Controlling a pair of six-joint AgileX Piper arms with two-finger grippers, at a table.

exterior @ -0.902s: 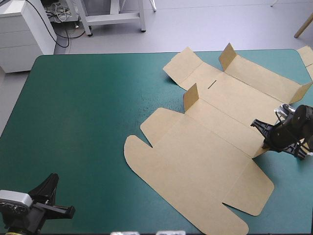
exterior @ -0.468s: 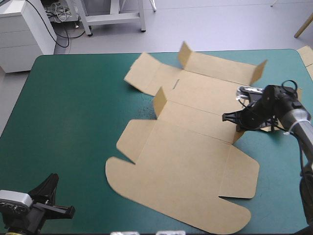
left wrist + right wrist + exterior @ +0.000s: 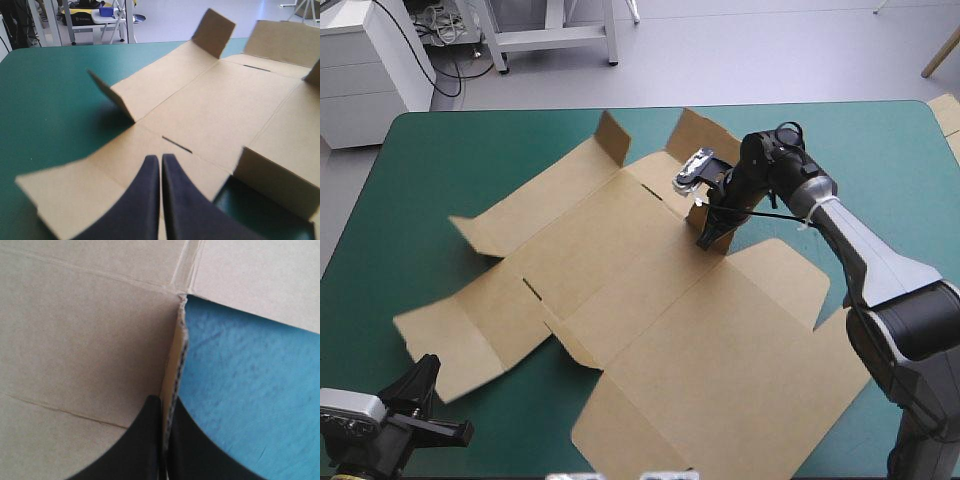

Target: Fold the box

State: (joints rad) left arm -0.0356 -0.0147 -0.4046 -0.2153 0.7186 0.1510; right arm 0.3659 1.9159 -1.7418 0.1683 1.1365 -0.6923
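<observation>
step: first walls, I judge; flat brown cardboard box sheet (image 3: 700, 340) | my right tool (image 3: 164, 400) clamped on its flap (image 3: 175, 367); left tool (image 3: 161, 158) closed, empty | next, likely: stand flap upright, tuck

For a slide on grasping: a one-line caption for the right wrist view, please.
The right hand shut on a raised flap edge of the box, teal-green cover beside it.

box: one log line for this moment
box: flat sheet, some flaps raised | right end effector: shut on box flap | left end effector: shut, holding nothing
</observation>
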